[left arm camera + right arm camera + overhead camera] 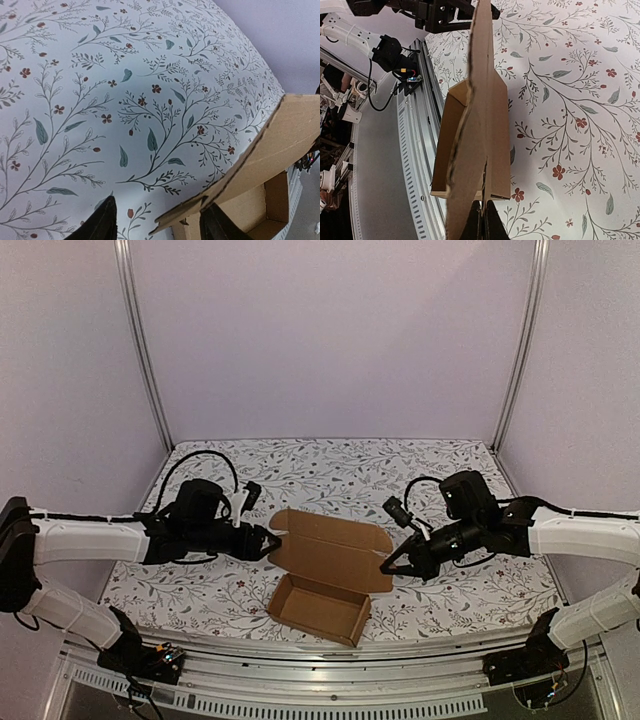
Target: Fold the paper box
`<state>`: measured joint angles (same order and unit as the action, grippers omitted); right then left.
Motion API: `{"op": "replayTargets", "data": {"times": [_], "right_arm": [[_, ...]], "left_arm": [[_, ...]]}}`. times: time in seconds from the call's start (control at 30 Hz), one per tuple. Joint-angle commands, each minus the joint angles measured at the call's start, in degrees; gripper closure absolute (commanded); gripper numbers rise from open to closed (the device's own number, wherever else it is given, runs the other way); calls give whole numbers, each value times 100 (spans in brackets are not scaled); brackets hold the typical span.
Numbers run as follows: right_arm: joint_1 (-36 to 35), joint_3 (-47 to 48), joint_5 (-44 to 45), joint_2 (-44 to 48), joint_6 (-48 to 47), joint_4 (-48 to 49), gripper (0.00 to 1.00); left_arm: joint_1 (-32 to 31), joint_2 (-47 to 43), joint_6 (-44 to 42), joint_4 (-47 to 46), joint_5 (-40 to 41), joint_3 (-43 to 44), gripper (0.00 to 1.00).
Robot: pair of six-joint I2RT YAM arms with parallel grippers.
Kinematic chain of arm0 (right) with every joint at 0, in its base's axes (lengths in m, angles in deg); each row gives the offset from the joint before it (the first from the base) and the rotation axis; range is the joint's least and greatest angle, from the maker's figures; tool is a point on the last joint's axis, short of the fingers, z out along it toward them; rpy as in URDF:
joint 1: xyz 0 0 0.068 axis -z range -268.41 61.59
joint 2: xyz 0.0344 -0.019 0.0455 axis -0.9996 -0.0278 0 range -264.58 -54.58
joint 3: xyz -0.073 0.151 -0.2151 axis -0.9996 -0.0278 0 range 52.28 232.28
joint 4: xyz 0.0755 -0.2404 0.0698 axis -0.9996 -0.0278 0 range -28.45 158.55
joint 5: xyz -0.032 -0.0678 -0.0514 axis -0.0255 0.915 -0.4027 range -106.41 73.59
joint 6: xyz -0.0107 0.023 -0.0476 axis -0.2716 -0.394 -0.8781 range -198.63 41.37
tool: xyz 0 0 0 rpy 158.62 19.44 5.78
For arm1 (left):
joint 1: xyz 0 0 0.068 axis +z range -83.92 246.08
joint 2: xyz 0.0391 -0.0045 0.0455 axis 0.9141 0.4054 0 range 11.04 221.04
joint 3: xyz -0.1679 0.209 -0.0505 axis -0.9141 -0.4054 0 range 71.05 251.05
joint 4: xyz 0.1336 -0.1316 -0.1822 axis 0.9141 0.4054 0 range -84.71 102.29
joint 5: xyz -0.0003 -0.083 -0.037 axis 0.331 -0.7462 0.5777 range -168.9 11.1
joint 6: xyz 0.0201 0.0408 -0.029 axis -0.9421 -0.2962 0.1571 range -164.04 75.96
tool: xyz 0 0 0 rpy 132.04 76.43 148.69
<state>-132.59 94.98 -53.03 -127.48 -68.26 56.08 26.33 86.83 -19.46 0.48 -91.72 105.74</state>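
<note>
While the paper box [328, 578] sits toward 6 o'clock on the floral table cover [450, 465], close to the near metal rail [420, 648], you have 1 gripper at each end of its raised lid [335, 545]. The shallow tray part [318, 610] lies flat on the cover with its open side up, and the lid panel rises from the tray's far edge.

Your left gripper [272, 540] is at the lid's 9 o'clock end. In the left wrist view its 2 fingers [102, 222] are spread wide, and the lid's corner reaches into the gap between them without being pinched.

Your right gripper [386, 566] is at the lid's 3 o'clock end. In the right wrist view the lid shows edge-on, and that gripper's fingers are drawn narrow around its edge at the bottom of the frame, clamping the cardboard.

Both arms reach in low from 9 and 3 o'clock, with the box between them.
</note>
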Motion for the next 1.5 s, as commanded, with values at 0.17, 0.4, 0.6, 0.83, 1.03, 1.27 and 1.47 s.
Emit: {"op": "replayTargets", "data": {"times": [0.17, 0.4, 0.6, 0.83, 1.03, 1.27, 1.47], "right_arm": [[18, 98, -124, -25, -88, -60, 100], [21, 153, -119, -117, -119, -119, 100], [21, 176, -4, -117, -140, -178, 100], [16, 152, 75, -75, -150, -197, 100], [23, 168, 96, -75, -150, -196, 100], [17, 161, 77, -66, -145, -193, 100], [17, 160, 74, -56, -154, -181, 100]], "left_arm": [[72, 237, -158, -289, -380, 48, 53], [72, 184, -180, -378, -538, 57, 70], [70, 161, -195, -412, -658, 35, 81], [71, 11, -192, -450, -724, -79, 88], [72, -48, -167, -468, -788, -129, 93], [72, -43, -138, -458, -800, -148, 93], [64, 57, -64, -565, -821, -129, 90]]}}
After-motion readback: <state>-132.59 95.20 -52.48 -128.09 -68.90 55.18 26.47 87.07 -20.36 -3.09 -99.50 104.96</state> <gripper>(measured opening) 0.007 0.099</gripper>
